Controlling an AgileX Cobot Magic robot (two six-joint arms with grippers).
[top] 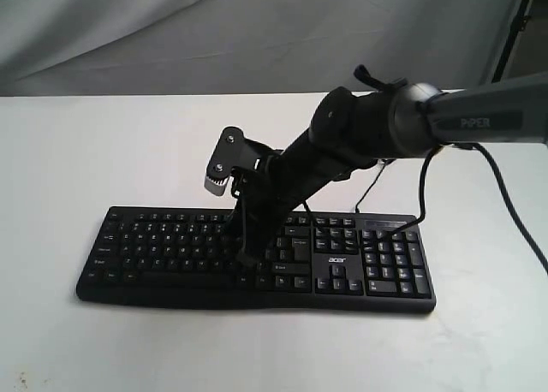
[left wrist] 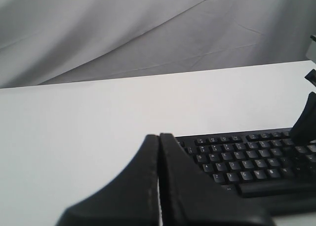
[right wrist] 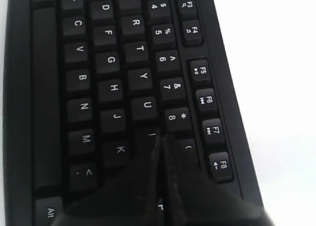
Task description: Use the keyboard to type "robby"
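Note:
The black keyboard (top: 377, 268) with white legends and an acer logo (top: 340, 259) lies on the white table (top: 86, 152). My right gripper (top: 247, 257) reaches across from the right and slants down onto the middle of the letter keys. In the right wrist view the right gripper (right wrist: 160, 138) is shut and empty over the keyboard (right wrist: 108, 63), its tips by the I key and the 9 key. My left gripper (left wrist: 159, 136) is shut on nothing, hanging over bare table off the Q-A-Z end of the keyboard (left wrist: 247, 162). It does not show in the exterior view.
A thin black cable (top: 370, 189) runs from the keyboard's back edge over the table. The right arm's own cable (top: 514, 212) hangs at the right. A grey cloth backdrop (top: 171, 32) stands behind the table. Part of the right arm (left wrist: 306, 118) shows in the left wrist view.

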